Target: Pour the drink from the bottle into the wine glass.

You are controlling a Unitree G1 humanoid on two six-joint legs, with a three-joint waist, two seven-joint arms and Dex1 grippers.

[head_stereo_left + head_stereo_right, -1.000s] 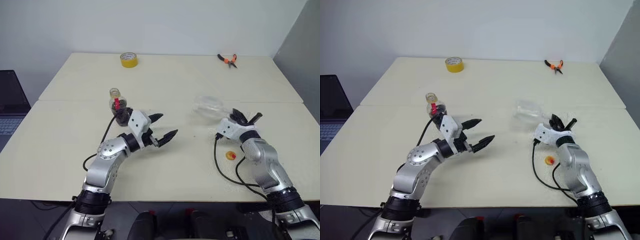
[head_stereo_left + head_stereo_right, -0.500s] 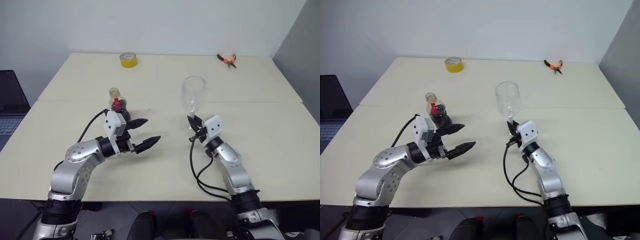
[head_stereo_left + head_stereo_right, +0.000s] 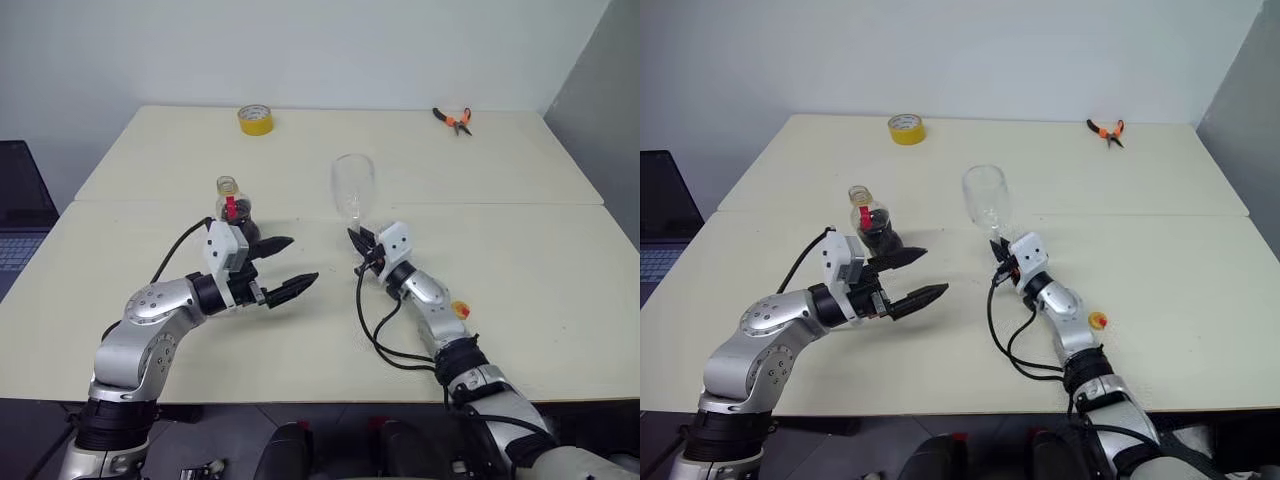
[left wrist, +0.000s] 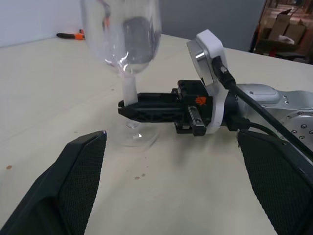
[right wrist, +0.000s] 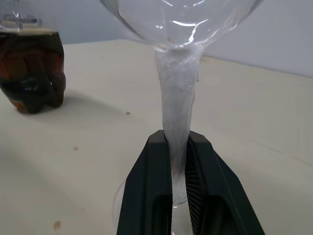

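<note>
Our right hand (image 5: pixel 178 196) pinches the fragile, top-heavy wine glass (image 3: pixel 352 186) by its stem, upright on the counter (image 3: pixel 520 270); left hand (image 3: pixel 282 267) spread near the light, squashy bottle (image 3: pixel 236 213), best gripped round its ribbed body

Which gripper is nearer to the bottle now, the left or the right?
Left. The left gripper is just beside the bottle; the right gripper, farther off, clamps the wine glass stem.
</note>
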